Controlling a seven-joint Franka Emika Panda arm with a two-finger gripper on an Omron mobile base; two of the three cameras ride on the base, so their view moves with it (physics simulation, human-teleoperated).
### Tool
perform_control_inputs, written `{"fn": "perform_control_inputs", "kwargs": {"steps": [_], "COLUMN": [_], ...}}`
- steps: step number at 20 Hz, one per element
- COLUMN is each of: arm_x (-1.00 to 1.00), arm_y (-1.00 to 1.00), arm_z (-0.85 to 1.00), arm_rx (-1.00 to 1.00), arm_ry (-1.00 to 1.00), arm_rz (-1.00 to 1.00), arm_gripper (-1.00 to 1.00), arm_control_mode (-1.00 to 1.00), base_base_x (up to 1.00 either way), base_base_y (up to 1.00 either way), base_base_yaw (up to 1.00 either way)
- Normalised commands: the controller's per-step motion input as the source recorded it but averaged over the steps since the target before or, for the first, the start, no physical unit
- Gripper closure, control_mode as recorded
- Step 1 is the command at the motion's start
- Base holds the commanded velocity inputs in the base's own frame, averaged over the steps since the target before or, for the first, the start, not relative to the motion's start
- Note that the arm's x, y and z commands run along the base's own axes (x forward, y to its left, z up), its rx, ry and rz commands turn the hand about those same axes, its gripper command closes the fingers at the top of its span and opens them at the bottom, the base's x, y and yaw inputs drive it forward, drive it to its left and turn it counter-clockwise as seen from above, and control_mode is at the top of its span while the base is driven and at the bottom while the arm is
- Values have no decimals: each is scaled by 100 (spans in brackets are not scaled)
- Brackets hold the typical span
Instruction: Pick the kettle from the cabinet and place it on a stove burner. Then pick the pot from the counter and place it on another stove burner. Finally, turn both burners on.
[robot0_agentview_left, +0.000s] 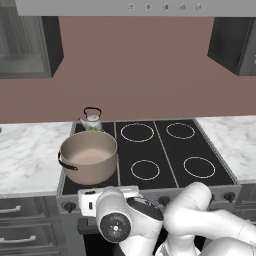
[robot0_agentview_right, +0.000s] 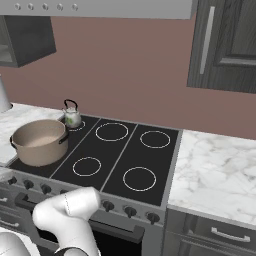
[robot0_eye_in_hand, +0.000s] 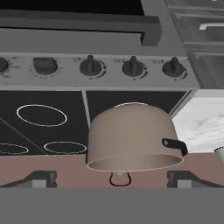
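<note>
Pot (robot0_agentview_left: 88, 156) sits on near-left burner of cooktop (robot0_agentview_left: 170, 150), overhanging its left edge next to the marble tabletop (robot0_agentview_left: 27, 150). Kettle (robot0_agentview_left: 92, 120) stands on far-left burner just behind pot, apart from it. Pincer (robot0_eye_in_hand: 112, 178) fingers wide apart, holding nothing, low in front of the stove facing the knob row (robot0_eye_in_hand: 92, 67). Other four burner rings bare. Wall cabinet (robot0_agentview_right: 225, 45) upper right, door shut.

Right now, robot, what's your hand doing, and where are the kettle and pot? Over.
Hand open, empty, low by the stove knobs. Pot on front-left burner, kettle on the burner behind it. Nothing in the way.
</note>
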Motion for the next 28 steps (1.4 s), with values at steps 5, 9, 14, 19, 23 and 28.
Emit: {"fn": "perform_control_inputs", "kwargs": {"steps": [5,9,14,19,23,28], "arm_x": [0,0,-2,-2,0,4], "arm_y": [5,4,0,0,0,0], "arm_z": [-32,-29,-26,-26,-9,-29], "arm_rx": [-1,0,0,0,0,0], "arm_ry": [-12,-12,-13,-11,-1,0], "arm_rz": [0,0,0,0,0,0], "arm_gripper": [-100,-100,-100,-100,-100,-100], "arm_control_mode": [-100,-100,-100,-100,-100,-100], "base_base_x": [0,0,0,0,0,0], "base_base_y": [0,0,0,0,0,0], "base_base_yaw": [0,0,0,0,0,0]}}
